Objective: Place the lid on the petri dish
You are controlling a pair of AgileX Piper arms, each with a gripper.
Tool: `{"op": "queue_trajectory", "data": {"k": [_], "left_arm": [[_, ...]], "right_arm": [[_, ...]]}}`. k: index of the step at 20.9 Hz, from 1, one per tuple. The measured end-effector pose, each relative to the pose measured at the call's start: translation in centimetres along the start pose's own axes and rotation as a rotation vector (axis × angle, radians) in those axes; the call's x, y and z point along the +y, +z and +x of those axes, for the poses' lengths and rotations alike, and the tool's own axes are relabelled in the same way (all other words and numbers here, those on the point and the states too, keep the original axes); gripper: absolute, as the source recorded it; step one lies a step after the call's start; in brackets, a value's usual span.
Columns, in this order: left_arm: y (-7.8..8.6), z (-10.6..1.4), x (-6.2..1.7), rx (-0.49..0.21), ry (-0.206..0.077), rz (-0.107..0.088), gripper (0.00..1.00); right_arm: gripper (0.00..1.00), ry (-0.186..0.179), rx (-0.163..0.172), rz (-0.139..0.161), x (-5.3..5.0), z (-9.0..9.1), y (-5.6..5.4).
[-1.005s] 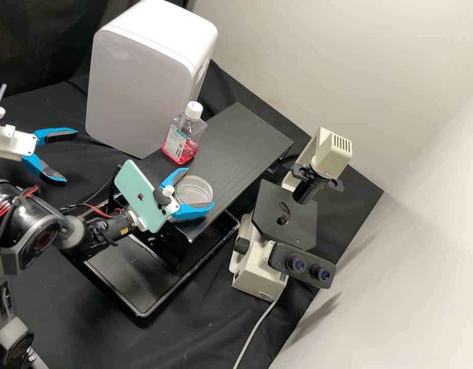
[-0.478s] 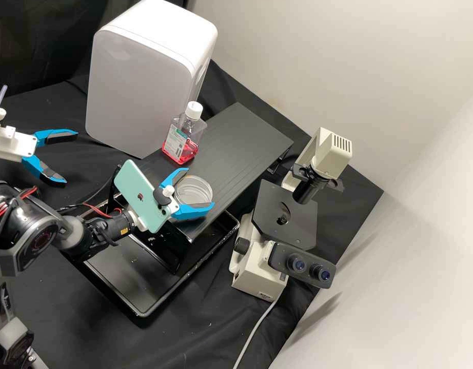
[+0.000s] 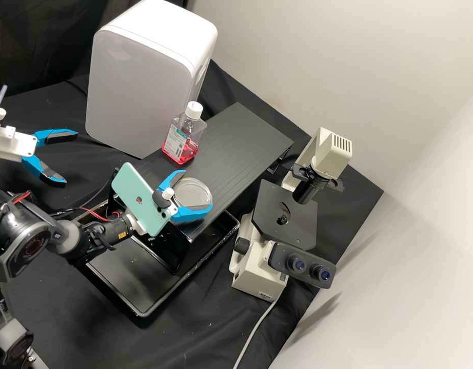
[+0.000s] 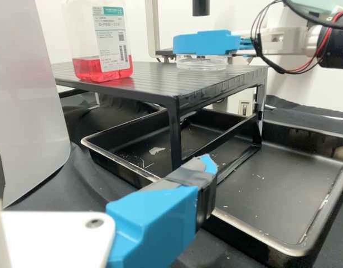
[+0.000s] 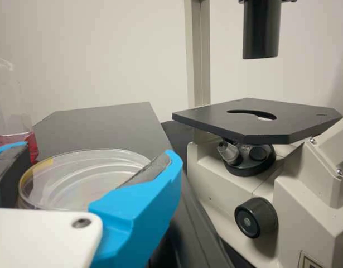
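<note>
Right pincer point(image 3: 199, 188) pinches the lid point(image 5: 76, 178) — high view shows the left pincer point(image 3: 67, 157) spread, well apart.

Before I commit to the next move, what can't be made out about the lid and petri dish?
High view: whether the petri dish is already covered; clear plastic, right end effector around it.
Left wrist view: the dish's upper edge, behind that end effector.
Right wrist view: its near rim, behind the end effector.
</note>
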Motion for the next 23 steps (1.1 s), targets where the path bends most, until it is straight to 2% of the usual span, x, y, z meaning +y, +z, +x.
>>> {"op": "queue_trajectory", "data": {"k": [13,23], "left_arm": [[0.0,0.0,0.0,0.0,0.0,0.0,1.0],[0.0,0.0,0.0,0.0,0.0,0.0,1.0]], "right_arm": [[0.0,0.002,0.007,-0.011,-0.2,-0.6,-0.6],[0.0,0.018,0.007,-0.024,0.0,-1.4,-0.4]]}}
